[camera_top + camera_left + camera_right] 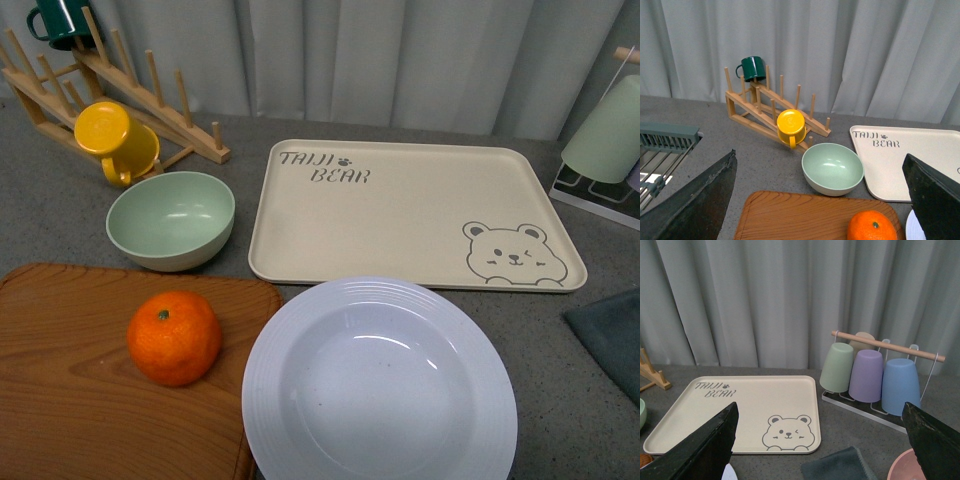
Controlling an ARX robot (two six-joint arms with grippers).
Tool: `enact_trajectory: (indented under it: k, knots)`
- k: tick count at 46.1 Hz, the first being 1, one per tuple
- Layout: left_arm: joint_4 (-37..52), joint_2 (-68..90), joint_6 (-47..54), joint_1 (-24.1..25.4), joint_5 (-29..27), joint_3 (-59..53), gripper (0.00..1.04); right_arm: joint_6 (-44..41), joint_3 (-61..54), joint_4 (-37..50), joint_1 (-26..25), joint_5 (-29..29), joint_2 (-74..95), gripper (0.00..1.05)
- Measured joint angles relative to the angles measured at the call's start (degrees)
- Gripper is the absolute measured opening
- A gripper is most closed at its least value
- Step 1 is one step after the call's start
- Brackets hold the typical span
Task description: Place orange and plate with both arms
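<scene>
- The left gripper (819, 153) has its two dark fingers spread wide with nothing between them; the right gripper (820, 404) is spread just as wide and is also empty.
- The orange (174, 338) sits on a wooden board (70, 400), below the left gripper and a little ahead of it, nearer the finger on the plate's side. It is round, so no long axis matters, and its green stem spot faces up.
- The plate (270, 380) lies flat just beside the board (touching its edge or not, I cannot tell). It is below the right gripper, on that gripper's orange-ward side, and only a sliver of its rim shows in the right wrist view.
- My judgement is that the left arm is nearer the orange and the right arm nearer the plate. Neither arm shows in the front view.
- The tray (400, 210), beyond the plate, reads "TAIJI BEAR" beside a paw mark, with a winking bear face in one corner. I see no other writing.
</scene>
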Motion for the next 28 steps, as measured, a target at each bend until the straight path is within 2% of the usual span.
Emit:
enact_trajectory:
  k: [28]
  knots:
    - [0.0,0.0,0.0,0.0,0.0,0.0,0.98,0.0,0.0,0.0,0.0,0.0,0.0,0.96]
